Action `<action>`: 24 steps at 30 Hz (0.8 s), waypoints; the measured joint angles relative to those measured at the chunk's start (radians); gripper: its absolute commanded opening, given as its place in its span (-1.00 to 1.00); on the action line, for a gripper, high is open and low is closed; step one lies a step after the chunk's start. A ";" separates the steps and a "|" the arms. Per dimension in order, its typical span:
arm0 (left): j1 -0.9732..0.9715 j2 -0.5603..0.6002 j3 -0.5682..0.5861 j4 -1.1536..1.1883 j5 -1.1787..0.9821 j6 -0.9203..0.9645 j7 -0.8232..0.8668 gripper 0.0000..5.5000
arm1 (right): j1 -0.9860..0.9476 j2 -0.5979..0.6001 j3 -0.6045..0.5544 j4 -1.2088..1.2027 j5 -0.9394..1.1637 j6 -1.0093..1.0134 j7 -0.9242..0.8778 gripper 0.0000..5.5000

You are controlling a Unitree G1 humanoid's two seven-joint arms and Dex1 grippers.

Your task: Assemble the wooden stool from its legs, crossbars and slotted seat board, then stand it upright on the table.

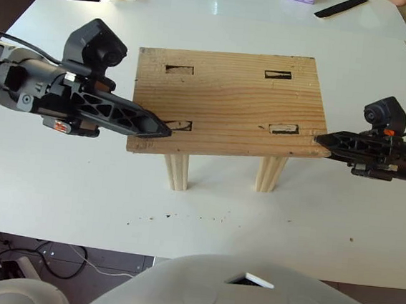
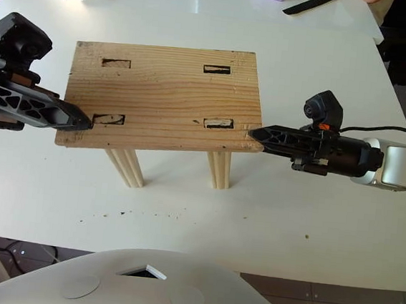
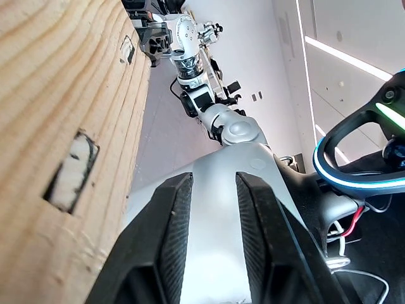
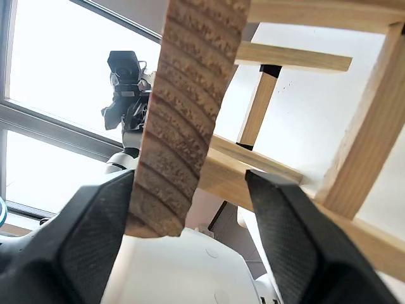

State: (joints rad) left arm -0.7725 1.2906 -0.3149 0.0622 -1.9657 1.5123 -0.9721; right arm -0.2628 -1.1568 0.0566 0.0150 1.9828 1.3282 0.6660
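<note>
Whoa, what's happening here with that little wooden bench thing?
A humanoid robot has been building a small pale wooden stool, and it looks finished. The stool stands upright on the white table, with its legs down and the slotted seat board on top. The left claw is at the seat's near left corner, mostly shut, with the board beside it. The right claw is at the near right corner, open, with its fingers on either side of the board's edge. Neither seems to be clamping the board.
</note>
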 measured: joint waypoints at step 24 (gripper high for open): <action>1.000 -0.033 0.698 -0.497 0.478 -0.156 -0.280 -0.54 | 0.687 0.131 -0.558 -0.341 -0.180 0.162 0.128 0.70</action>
State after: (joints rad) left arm 0.2278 1.2580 0.3833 -0.4343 -1.4878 1.3566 -1.2523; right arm 0.4244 -1.0255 -0.5013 -0.3256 1.8033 1.4898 0.7943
